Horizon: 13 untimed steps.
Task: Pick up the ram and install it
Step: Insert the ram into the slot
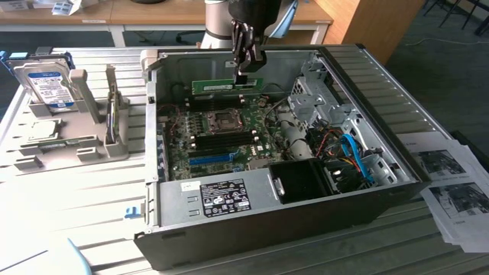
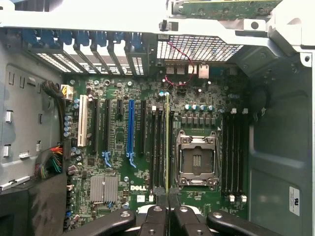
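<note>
Wrist view shows the gripper (image 2: pixel 168 211) with its dark fingers (image 2: pixel 153 219) pinched narrow on the ram (image 2: pixel 167 142). I see the ram edge-on, a thin yellow-green strip running away from the jaws. It lines up with the dark memory slots (image 2: pixel 158 147) just beside the processor socket (image 2: pixel 197 160). Whether it touches a slot I cannot tell. On the green motherboard (image 2: pixel 115 88), close to the fingers, white letters read DELL (image 2: pixel 133 188), next to a ribbed silver heatsink (image 2: pixel 104 189). A long blue slot (image 2: pixel 130 128) stands a few rows away from the ram.

From the exterior view, the gripper (image 1: pixel 243 76) hangs over the open computer case (image 1: pixel 267 240). It grips the ram (image 1: pixel 217 86) by its upper edge, nearer the end on the exterior view's right. The stick is level and sits above the board.

A white sticker (image 1: pixel 225 197) on the metal box inside the case carries black print I cannot make out. Well apart, on the exterior view's left, a hard drive (image 1: pixel 50 86) with a blue-white label stands upright in a grey holder (image 1: pixel 84 152). Printed sheets (image 1: pixel 450 183) lie beside the case on the exterior view's right.
</note>
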Each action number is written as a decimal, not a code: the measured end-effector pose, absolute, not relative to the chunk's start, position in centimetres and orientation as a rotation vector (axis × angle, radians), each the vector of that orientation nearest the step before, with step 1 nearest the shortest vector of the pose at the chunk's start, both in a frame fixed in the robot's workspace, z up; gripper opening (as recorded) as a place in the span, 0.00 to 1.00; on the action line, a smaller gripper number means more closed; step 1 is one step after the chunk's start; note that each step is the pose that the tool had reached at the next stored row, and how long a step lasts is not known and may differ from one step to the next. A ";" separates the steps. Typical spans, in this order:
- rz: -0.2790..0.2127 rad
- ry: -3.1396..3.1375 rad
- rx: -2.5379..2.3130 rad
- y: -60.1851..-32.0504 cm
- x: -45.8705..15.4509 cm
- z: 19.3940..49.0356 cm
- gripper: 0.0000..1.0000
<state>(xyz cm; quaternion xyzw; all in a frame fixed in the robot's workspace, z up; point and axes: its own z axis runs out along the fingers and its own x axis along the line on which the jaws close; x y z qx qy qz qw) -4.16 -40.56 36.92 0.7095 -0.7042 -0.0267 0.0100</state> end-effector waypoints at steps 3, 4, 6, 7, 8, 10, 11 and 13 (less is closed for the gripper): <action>-0.083 -2.198 2.215 -40.6 -4.2 36.9 0.11; -0.083 -2.198 2.215 -40.6 -4.2 36.9 0.11; -0.083 -2.198 2.215 -40.6 -4.2 36.9 0.11; -0.083 -2.198 2.215 -40.6 -4.2 36.9 0.11; -0.083 -2.198 2.215 -40.6 -4.2 36.8 0.11; -0.083 -2.198 2.215 -40.6 -4.2 36.6 0.11; -0.083 -2.198 2.215 -40.6 -4.2 36.4 0.11; -0.083 -2.198 2.215 -40.6 -4.2 36.1 0.11</action>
